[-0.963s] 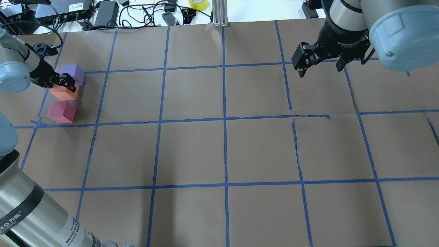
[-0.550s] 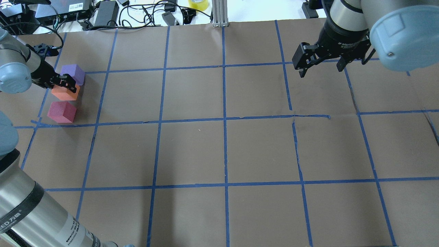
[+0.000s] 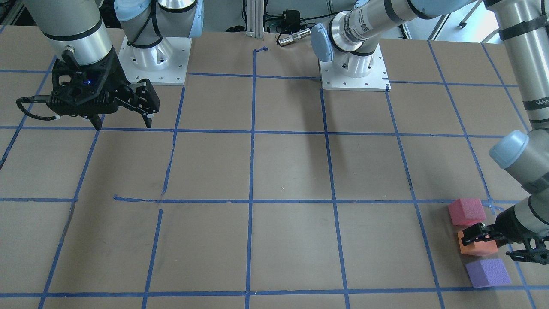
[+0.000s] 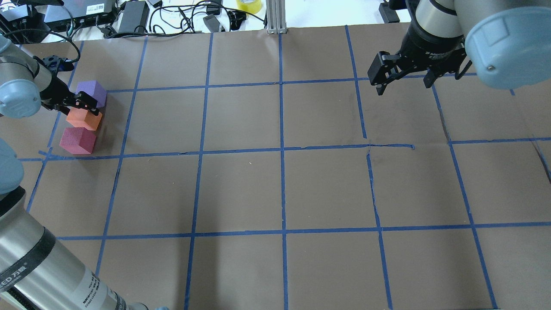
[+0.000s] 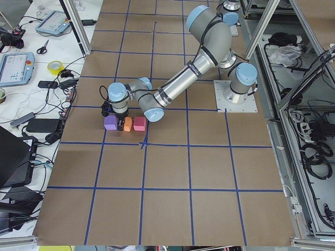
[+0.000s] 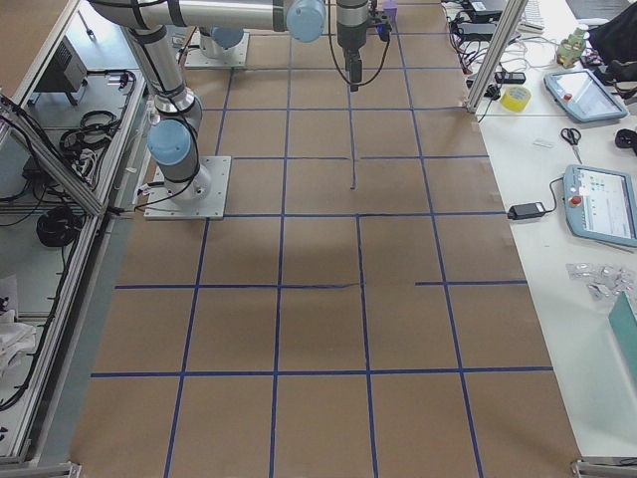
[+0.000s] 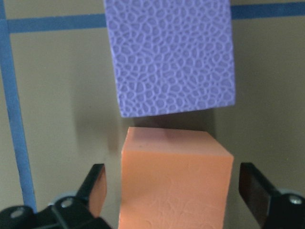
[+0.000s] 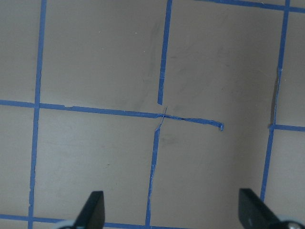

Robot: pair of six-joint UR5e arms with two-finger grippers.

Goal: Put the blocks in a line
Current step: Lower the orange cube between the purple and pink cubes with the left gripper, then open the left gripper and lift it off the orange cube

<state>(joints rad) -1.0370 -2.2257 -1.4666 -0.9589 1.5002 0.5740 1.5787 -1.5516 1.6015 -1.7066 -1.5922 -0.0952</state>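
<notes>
Blocks are sitting in a short row on the desk [image 4: 241, 189], and I am taking the orange block [image 4: 85, 120] as my reference. The purple block [image 4: 92, 92] is lying just beyond the orange block, on the side away from the robot. The pink-red block [image 4: 77, 141] is lying just beside the orange block on the side nearer the robot. I cannot tell whether the neighbours are actually touching.

The left end effector [image 7: 172, 188] is straddling the orange block with its fingers [image 7: 97, 188] spread. In the left wrist view one finger is standing on each side of the orange block, and a strip of brown desk is showing between the left finger and the block face. The orange block is resting on the desk.

The right end effector [image 4: 403, 86] is hovering well apart from the orange block, far across the desk, above a blue tape line [image 4: 282, 150]. Its fingers are spread wide and are gripping nothing.
</notes>
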